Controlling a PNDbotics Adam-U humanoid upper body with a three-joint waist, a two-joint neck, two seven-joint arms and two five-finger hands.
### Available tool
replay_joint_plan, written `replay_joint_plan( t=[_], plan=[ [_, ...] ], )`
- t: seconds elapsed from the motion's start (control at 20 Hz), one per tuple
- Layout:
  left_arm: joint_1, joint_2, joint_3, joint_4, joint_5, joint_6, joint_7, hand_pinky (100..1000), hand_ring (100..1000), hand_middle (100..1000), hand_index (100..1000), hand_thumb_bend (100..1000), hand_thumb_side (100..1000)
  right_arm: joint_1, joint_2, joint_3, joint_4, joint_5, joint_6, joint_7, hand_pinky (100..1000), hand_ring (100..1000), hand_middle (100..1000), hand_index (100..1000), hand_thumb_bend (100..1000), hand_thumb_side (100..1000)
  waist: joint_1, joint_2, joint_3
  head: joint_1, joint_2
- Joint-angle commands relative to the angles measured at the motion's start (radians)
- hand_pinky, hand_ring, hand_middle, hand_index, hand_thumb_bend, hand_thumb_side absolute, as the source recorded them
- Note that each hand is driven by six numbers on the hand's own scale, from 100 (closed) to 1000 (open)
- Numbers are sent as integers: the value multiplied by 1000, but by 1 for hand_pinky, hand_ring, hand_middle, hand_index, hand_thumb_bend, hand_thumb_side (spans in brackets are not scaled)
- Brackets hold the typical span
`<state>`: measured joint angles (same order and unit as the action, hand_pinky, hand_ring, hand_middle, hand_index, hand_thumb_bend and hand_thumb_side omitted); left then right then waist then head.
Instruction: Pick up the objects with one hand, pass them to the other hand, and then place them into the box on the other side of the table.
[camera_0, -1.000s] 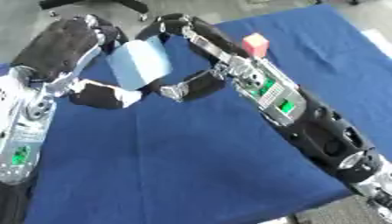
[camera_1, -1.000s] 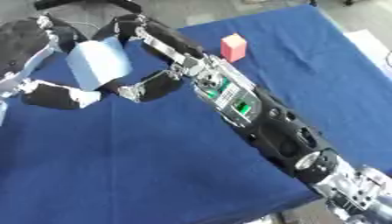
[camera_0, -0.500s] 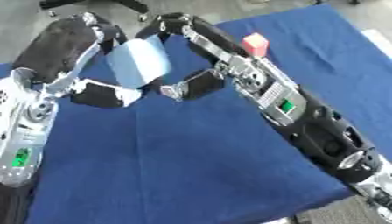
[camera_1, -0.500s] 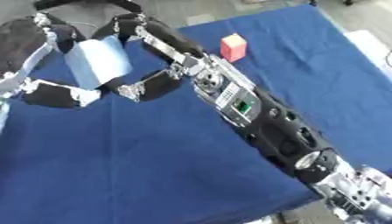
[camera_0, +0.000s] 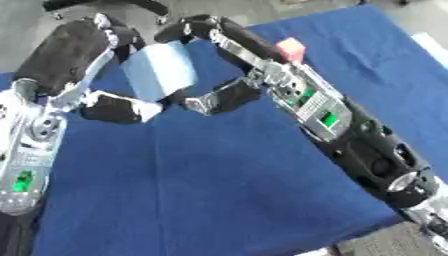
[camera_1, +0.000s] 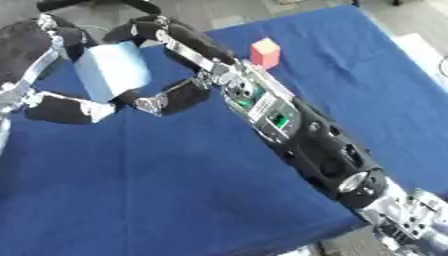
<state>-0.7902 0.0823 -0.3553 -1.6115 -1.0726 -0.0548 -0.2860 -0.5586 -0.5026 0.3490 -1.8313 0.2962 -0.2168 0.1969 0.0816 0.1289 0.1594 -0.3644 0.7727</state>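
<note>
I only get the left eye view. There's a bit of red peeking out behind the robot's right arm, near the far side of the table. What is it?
Observer: In the right eye view it shows whole: a red block standing on the blue tablecloth.
Operator: Is it touching the arm? It isn't part of the pale blue object that the left hand and right hand hold together?
Observer: No. In the right eye view a thin strip of blue cloth shows between the red block and the right arm, so it stands apart on the table, beyond the arm.
</note>
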Motion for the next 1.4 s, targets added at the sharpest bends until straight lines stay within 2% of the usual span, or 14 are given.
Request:
replay_joint_plan(
  t=[0.05, 0.2, 0.3, 0.65, 0.7, 0.75, 1.2, 1.4],
  plan=[
    [-24, 22, 29, -34, 15, 0, -6, 700, 480, 353, 566, 100, 119, 2, -14, 13, -29, 14, -32, 50, 930, 763, 724, 938, 478, 472, 7, -26, -1, 1, -3],
    [-22, 30, 35, -38, 24, -9, -32, 716, 480, 354, 567, 100, 116, 3, -23, -2, -35, 34, -57, 58, 946, 808, 822, 981, 544, 524, 9, -29, -2, 1, -3],
    [-21, 36, 37, -38, 30, -17, -52, 720, 480, 353, 567, 100, 117, 3, -27, -10, -36, 45, -67, 48, 951, 817, 848, 993, 573, 536, 10, -30, -3, 1, -3],
    [-14, 59, 48, -43, 49, -31, -88, 718, 468, 348, 561, 100, 110, 9, -40, -27, -34, 74, -81, 8, 956, 824, 865, 1000, 603, 544, 12, -33, -6, 2, -3],
    [-14, 64, 54, -48, 52, -28, -87, 713, 467, 348, 560, 100, 147, 11, -43, -29, -34, 80, -82, 5, 956, 824, 865, 1000, 587, 532, 12, -34, -6, 3, -3],
    [-14, 70, 60, -55, 56, -23, -84, 708, 466, 346, 559, 100, 105, 14, -45, -32, -33, 88, -83, 1, 955, 824, 864, 1000, 600, 539, 12, -34, -7, 5, -3],
    [-1, 163, 146, -137, 124, 52, -44, 656, 461, 336, 547, 100, 100, 35, -56, -64, -2, 155, -64, -73, 950, 812, 846, 1000, 566, 525, 9, -38, -6, 22, -3],
    [29, 222, 203, -169, 134, 99, -16, 637, 460, 336, 546, 100, 100, 49, -67, -76, 10, 184, -57, -96, 948, 811, 843, 999, 552, 521, 7, -40, -6, 55, -3]
  ],
)
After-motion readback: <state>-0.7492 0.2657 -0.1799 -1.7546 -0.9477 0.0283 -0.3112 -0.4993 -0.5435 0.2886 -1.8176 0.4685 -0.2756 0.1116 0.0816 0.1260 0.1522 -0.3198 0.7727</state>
